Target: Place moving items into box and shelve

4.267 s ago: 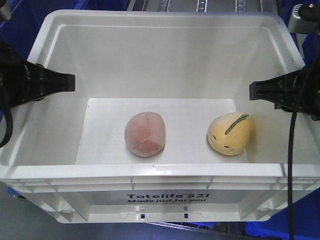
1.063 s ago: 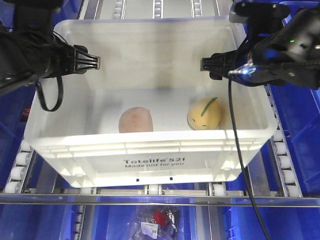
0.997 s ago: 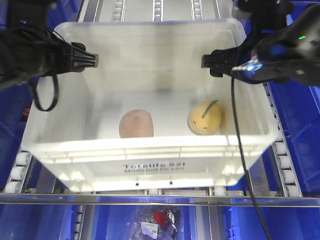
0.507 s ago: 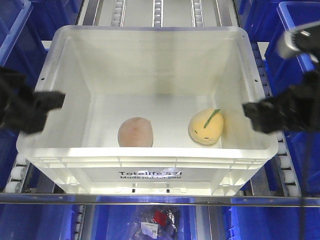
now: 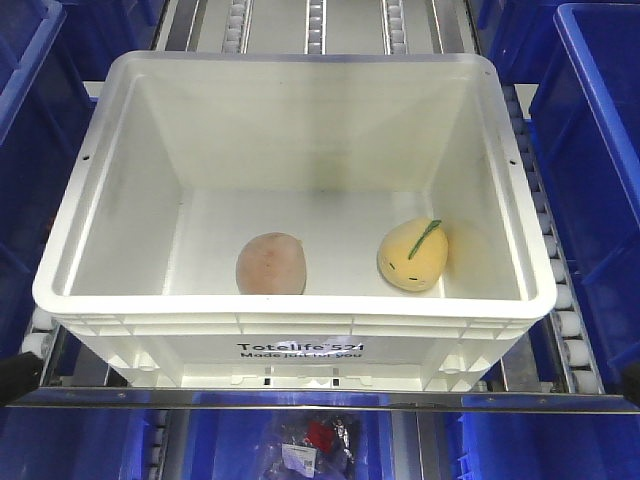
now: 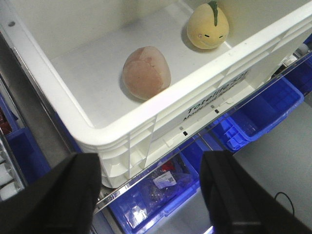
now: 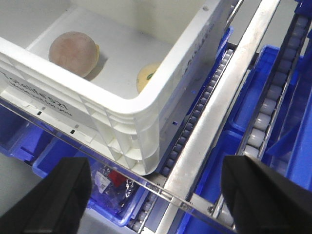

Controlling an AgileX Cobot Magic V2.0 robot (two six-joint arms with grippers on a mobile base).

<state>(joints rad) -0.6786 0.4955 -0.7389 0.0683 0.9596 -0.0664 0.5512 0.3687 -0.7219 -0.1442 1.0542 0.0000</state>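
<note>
Here, white box (image 5: 300,340) on roller rails (image 5: 565,330), blue bins (image 5: 600,140) flanking

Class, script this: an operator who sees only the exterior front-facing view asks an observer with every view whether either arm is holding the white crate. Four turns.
Operator: My view shows the white crate but only bits of the arms. Is the left one holding it?
Observer: No. The left gripper is open and empty, outside the crate's front corner.
Operator: And the right?
Observer: The right gripper is open too, gripping nothing, with the metal shelf rail showing between its fingers.
</note>
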